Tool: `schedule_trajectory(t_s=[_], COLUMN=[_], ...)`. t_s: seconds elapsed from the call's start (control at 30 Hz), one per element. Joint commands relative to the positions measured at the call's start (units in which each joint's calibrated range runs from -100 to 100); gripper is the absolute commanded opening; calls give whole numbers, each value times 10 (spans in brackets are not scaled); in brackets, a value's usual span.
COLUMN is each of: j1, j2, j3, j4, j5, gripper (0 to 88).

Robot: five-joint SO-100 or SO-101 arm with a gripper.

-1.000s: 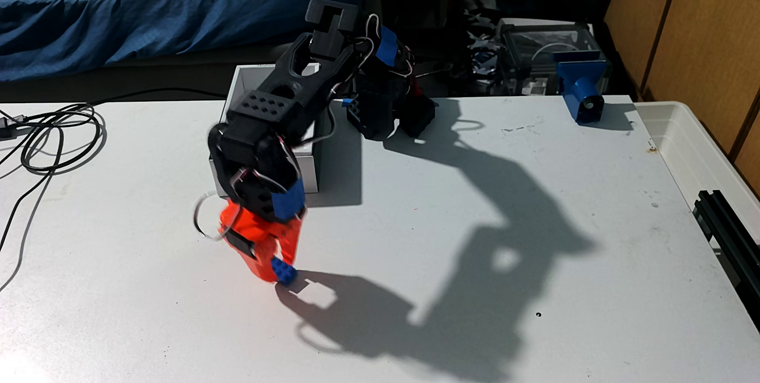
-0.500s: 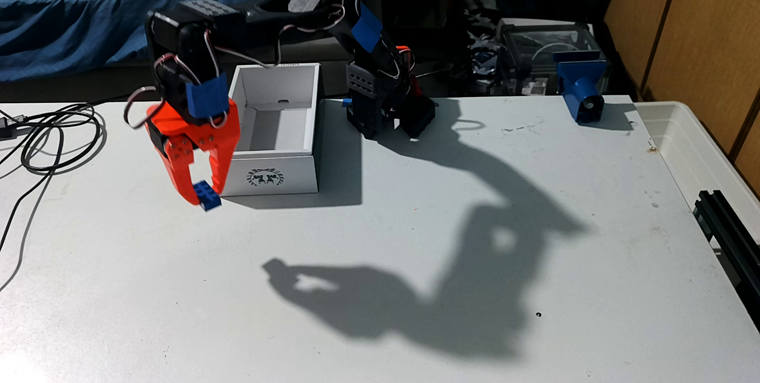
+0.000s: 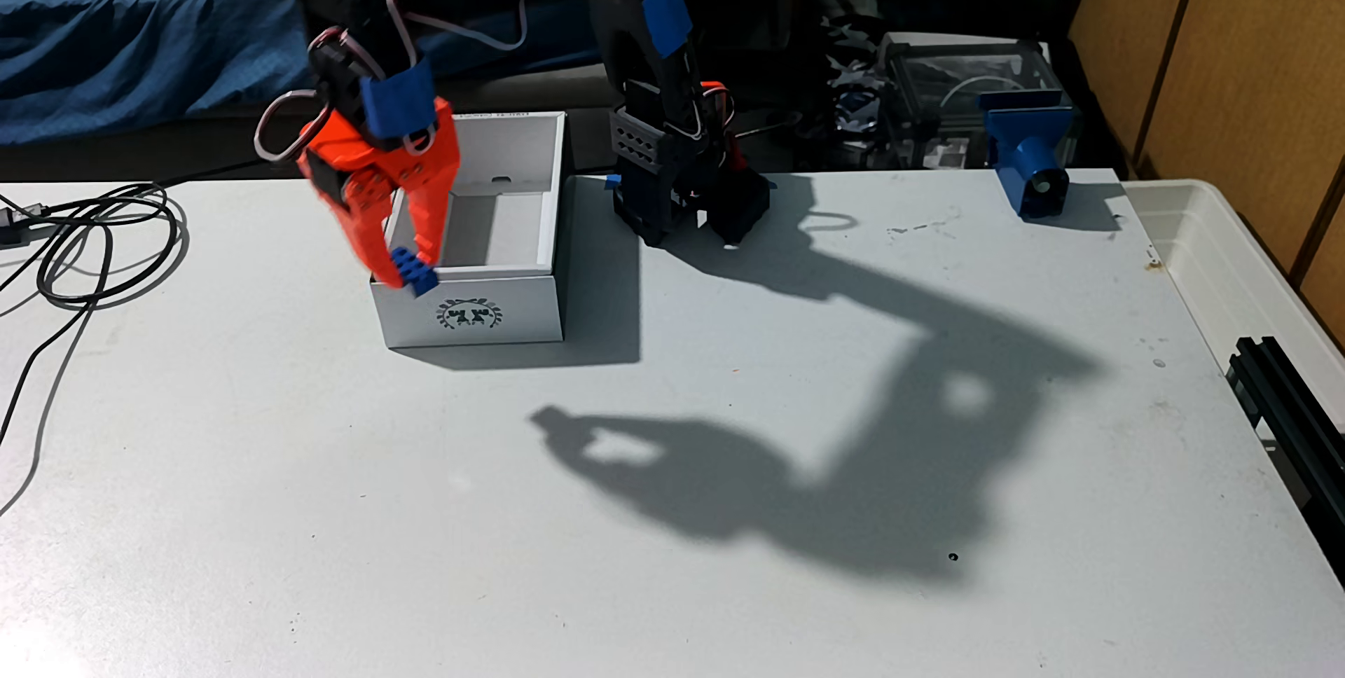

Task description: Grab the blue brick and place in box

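Brick [image 3: 415,273]: hanging in the air, clamped across its short sides by the orange fingers [image 3: 431,212], studs facing up and toward the camera.

Starting nearest: throwing a long arm shadow [image 3: 728,481] over the bare table [image 3: 437,576], now lying further right and further back than half a second ago. Following the arm's swing toward the box, in other words.

Moving back to the gripper [image 3: 410,268]: pointing down, closed on the brick, no slack showing between pads and plastic. Having been down at table level a second ago and lifted out to the left of the box half a second ago, now sitting higher and shifted right, overlapping the near left corner of the box [image 3: 531,307] in the fixed view. Blurring slightly, so probably travelling at this instant.

Judging the step: carrying, with pickup done and release not yet begun. Looking to be over or just short of the near rim; hard telling which from this angle. Needing a little more travel back and right before letting go, otherwise risking the brick catching the thin wall and dropping outside.

Further back: box interior lying empty, emblem facing the camera, arm base [image 3: 684,205] standing just right of it. Resting untouched at the far right edge, a larger blue block [image 3: 1030,161].
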Motion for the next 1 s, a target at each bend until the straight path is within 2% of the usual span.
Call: schedule_trajectory(t_s=[0.0,0.3,0.83,0.97], j1=[11,50,120,135], j2=[-92,-218,-280,-300], j3=[62,197,362,399], j4=[6,4,-87,-87], j5=[22,94,183,198], gripper=[10,10,12,66])
